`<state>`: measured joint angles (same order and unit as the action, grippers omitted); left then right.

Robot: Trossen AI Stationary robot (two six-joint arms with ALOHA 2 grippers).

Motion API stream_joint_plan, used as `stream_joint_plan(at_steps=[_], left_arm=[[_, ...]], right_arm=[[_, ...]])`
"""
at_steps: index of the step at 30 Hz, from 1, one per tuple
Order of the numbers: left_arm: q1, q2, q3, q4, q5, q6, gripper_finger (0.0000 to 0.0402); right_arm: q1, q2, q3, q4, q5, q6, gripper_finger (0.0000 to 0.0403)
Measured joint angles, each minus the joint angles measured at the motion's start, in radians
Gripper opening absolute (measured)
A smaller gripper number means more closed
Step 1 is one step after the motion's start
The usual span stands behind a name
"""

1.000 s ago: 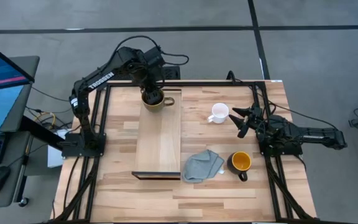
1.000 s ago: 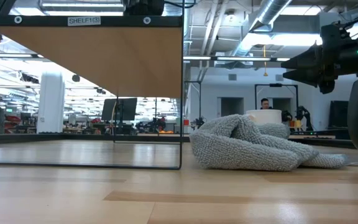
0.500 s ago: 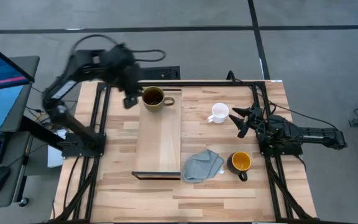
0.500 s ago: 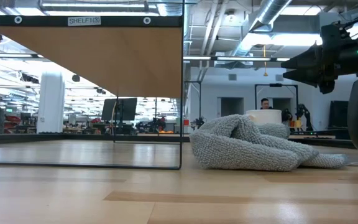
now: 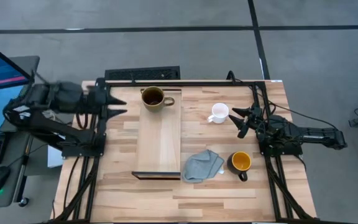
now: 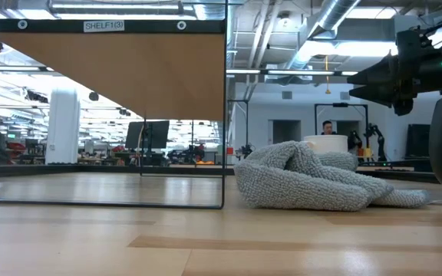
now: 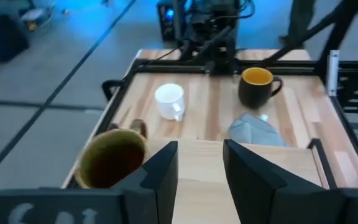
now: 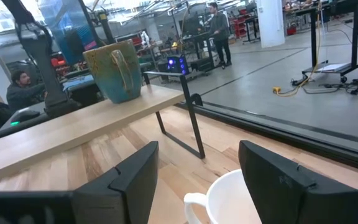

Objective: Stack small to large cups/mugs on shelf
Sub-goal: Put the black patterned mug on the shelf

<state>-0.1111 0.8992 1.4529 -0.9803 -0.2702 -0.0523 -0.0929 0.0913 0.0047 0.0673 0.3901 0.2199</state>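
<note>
- The brown mug (image 5: 153,98) stands upright on the far end of the shelf (image 5: 159,146), near its corner, with the handle toward the right side. As I judge, this largest mug is placed first so that it can receive the smaller ones.
- The white mug (image 5: 219,113) is on the table (image 5: 123,186), to the right of the shelf and well apart from it.
- The black mug (image 5: 240,163) with the yellow inside stands on the table nearer the front edge, just beside the grey cloth (image 5: 202,165). The cloth lies next to the front right corner of the shelf.
- The left gripper (image 5: 118,104) is at the left edge of the table, apart from the brown mug. Its fingers are spread and hold nothing.
- The right gripper (image 5: 242,120) hovers just beside the white mug, fingers wide apart and empty. In the right wrist view the mug's rim shows between them, so I think this mug is the next one to take.
</note>
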Motion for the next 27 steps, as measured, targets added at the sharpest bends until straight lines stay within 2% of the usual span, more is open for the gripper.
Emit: stream_joint_plan(at_steps=[8,16,21,27], left_arm=[[-0.07,-0.316,-0.517,0.39,0.01,0.024,0.0119],[-0.094,-0.541,-0.937,0.735,0.029,0.06,0.0119],[-0.095,-0.637,-1.126,0.886,0.043,0.076,0.0119],[-0.095,-0.737,-1.272,0.986,0.064,0.062,0.0119]], right_arm=[[0.0,0.0,0.0,0.0,0.0,0.019,0.0244],[0.0,0.0,0.0,0.0,-0.003,0.018,0.0244],[0.0,0.0,0.0,0.0,-0.008,0.018,0.0244],[0.0,0.0,0.0,-0.001,-0.008,0.018,0.0244]])
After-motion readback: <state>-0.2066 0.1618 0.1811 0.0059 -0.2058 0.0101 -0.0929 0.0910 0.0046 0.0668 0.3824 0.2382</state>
